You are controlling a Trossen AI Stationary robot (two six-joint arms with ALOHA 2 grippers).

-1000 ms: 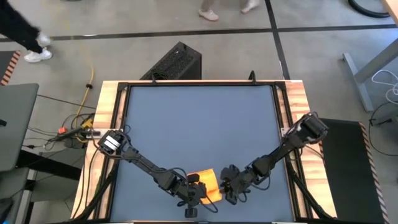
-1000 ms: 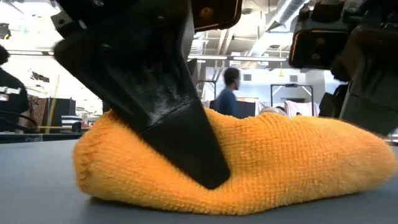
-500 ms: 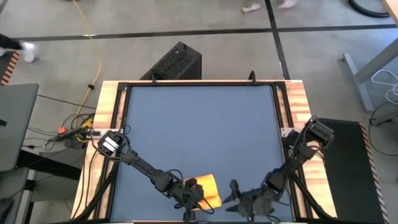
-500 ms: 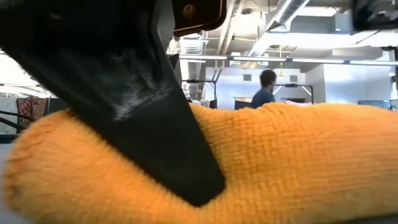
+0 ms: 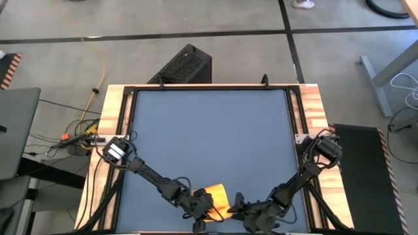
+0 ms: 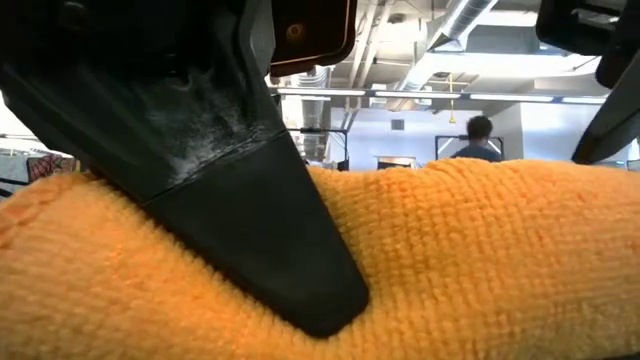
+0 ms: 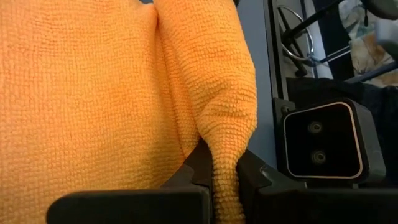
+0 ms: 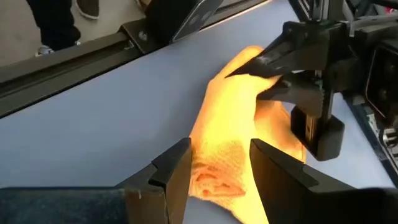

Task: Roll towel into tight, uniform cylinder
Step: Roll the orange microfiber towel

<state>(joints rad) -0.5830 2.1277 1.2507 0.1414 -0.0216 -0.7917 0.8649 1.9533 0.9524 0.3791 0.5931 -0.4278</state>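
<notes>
Plainly, we are dealing with a bright yellow, looped-pile soft towel, lying bunched into a stubby roll at the bottom centre of the high view, on the blue-grey table mat close to its near edge. We judge it light, limp and compressible, with a grippy nap and not at all fragile; it will sag and loosen wherever we let it go, so a tight cylinder needs steady tension. Our left gripper is pinched shut on a raised fold of the towel, the cloth squeezed thin between its dark fingers in the lower middle of the left wrist view. Our right gripper stands with its jaws partly open and empty, just beside the towel's other end, the roll lying ahead of it in the centre of the right wrist view. We would take hold at the roll's loose outer edge near each end, not at the thick middle, so the layers stay even. We see no containers on the table, so nothing holds anything.
</notes>
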